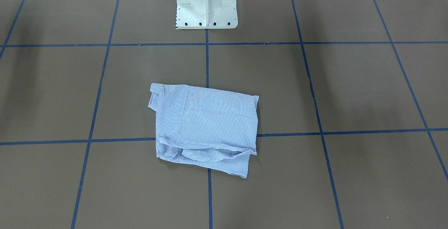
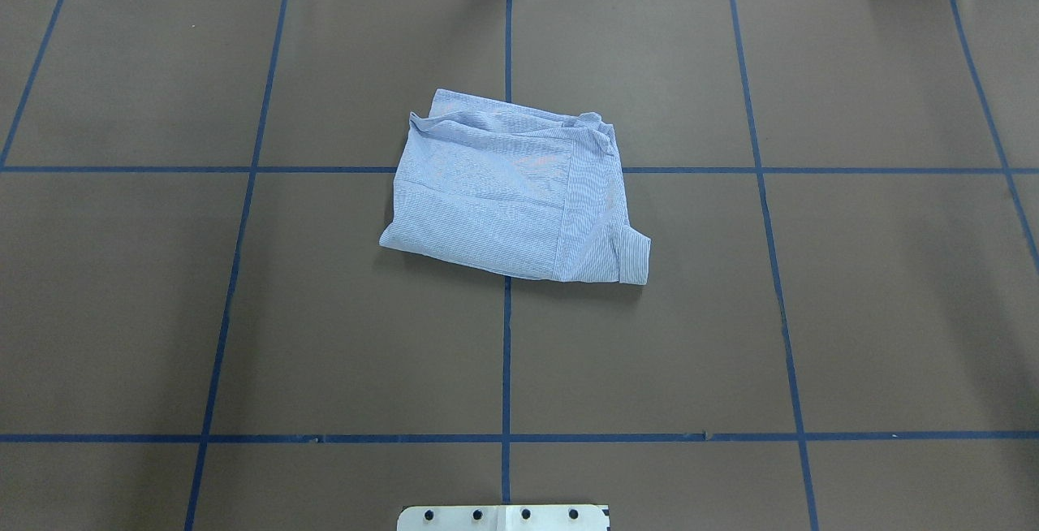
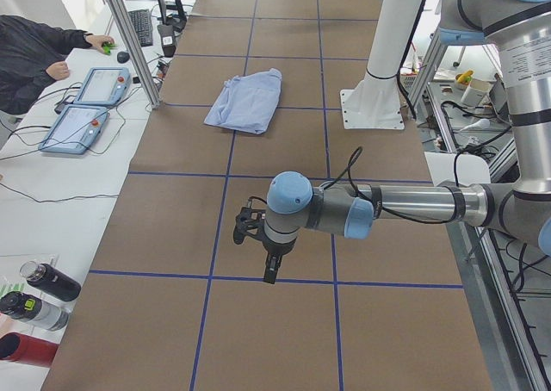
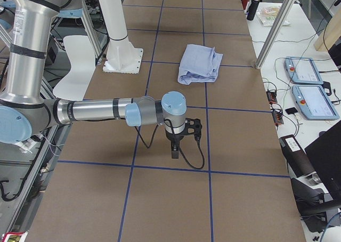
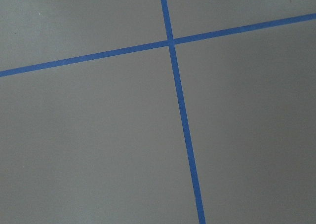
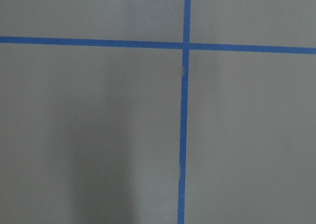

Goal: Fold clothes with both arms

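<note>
While checking overhead: seeing shirt (image 2: 515, 190) folded into a rough rectangle, flat on desk (image 2: 243, 312), mid-desk. Lying over a crossing of blue tape lines (image 2: 506, 352), slightly skewed to the grid. In front of white pedestal (image 2: 503, 517), well apart from it. Layered edges bunched along the far side. Cuff-like band sticking out at the near right corner.

Seeing left end effector (image 3: 270, 266) only in the left side view. Pointing down, hovering over bare desk close to a tape line, toward the desk's left end, well apart from shirt. Cannot tell if fingers apart or together.

Same for right end effector (image 4: 176, 148), caught only in the right side view. Pointing down over bare desk just above a tape line, black cable (image 4: 192, 159) looping beside it, well apart from shirt. Cannot tell the state of its fingers either.

Both wrist views: just brown surface and one tape crossing each.
</note>
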